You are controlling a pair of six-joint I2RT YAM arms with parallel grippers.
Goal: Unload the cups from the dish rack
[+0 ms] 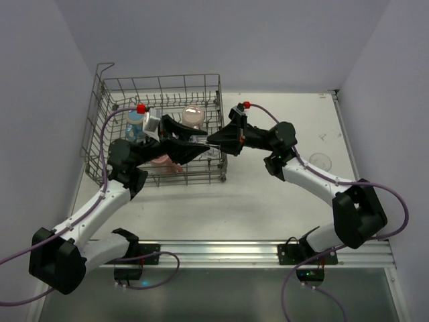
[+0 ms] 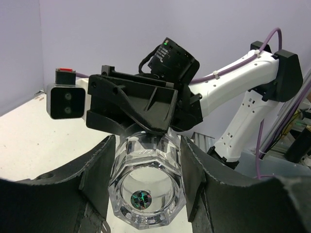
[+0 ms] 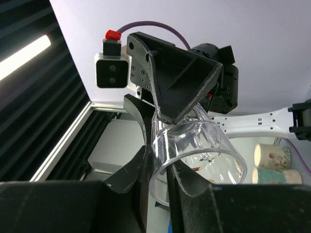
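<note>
The clear glass tumbler (image 1: 212,145) hangs on its side in the air at the right edge of the grey wire dish rack (image 1: 167,84), held from both ends. My left gripper (image 1: 201,144) is shut across its thick faceted base (image 2: 146,189). My right gripper (image 1: 218,142) is shut on the rim wall (image 3: 204,150), one finger (image 3: 182,177) inside and one outside. A pale pink-cream mug (image 1: 193,115) and a blue cup (image 1: 135,125) stand in the rack. Something pink (image 1: 163,161) lies under my left arm. The red mug is hidden.
A clear glass (image 1: 320,161) stands on the white table right of the rack. Two pale cups (image 3: 272,155) show in the right wrist view at the far right. Grey walls close in on the left, back and right. A metal rail (image 1: 255,251) runs along the near edge.
</note>
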